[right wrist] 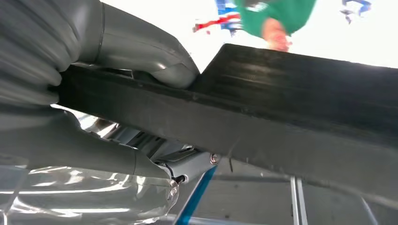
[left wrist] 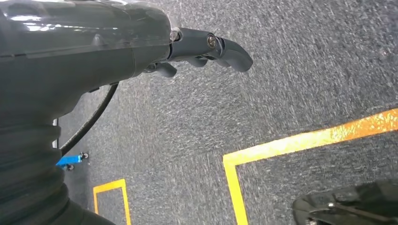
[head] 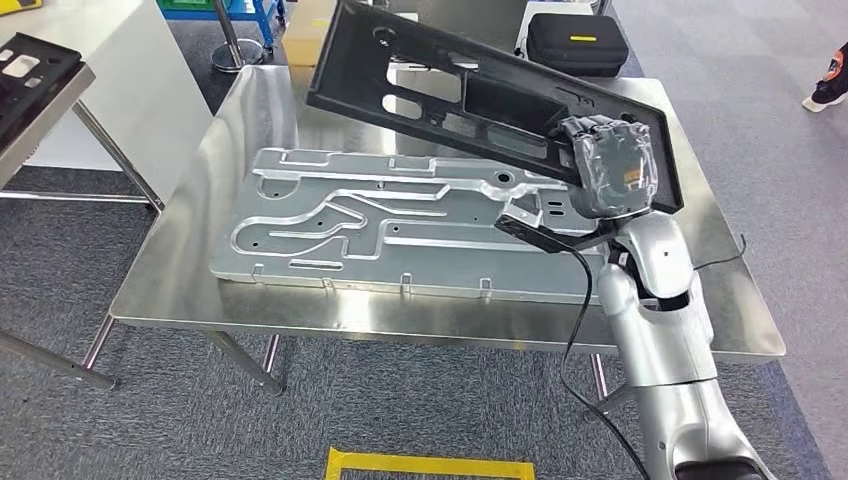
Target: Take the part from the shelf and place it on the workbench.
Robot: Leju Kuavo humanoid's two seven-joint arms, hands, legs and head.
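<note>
The part is a long black panel [head: 450,95] with cut-outs, held tilted in the air above the steel workbench [head: 250,300]. My right hand [head: 612,168] grips it at its near right end. Up close, the thumb and fingers [right wrist: 155,65] clamp the panel's black edge [right wrist: 281,108]. A silver moulded plate [head: 400,225] lies flat on the workbench under the panel. My left hand [left wrist: 206,47] hangs over the grey carpet, fingers lightly curled, holding nothing.
A black case [head: 577,42] sits at the workbench's far right. A grey shelf table [head: 40,90] with a dark tray stands at the left. Yellow floor tape [head: 430,465] marks the carpet in front. A person's shoe [head: 828,92] is at far right.
</note>
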